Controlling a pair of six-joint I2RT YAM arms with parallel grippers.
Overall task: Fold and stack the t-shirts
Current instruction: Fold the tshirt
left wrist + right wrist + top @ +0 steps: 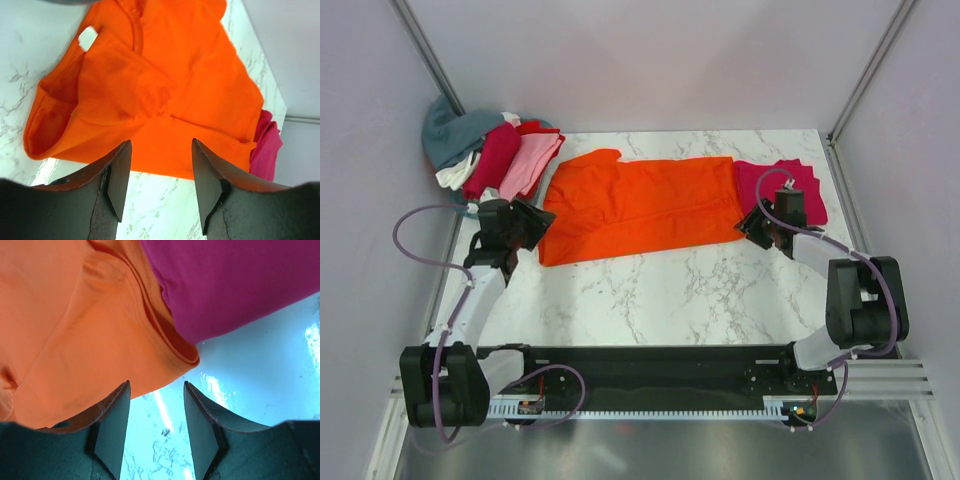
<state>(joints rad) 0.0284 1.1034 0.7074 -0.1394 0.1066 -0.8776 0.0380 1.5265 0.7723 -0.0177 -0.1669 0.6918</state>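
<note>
A bright orange t-shirt [640, 205] lies spread lengthwise across the marble table, partly folded; it fills the left wrist view [165, 90] and the right wrist view [75, 335]. A crimson-pink t-shirt [782, 185] lies folded at its right end and shows in the right wrist view [235, 280] and the left wrist view [267, 147]. My left gripper [528, 228] is open and empty over the orange shirt's near left corner [159, 180]. My right gripper [757, 226] is open and empty over the shirt's near right corner [156, 425].
A pile of t-shirts sits at the back left: teal [455, 130], white [455, 175], dark red [492, 160] and light pink [530, 165]. Grey walls enclose the table. The black rail [650, 375] with the arm bases runs along the near edge.
</note>
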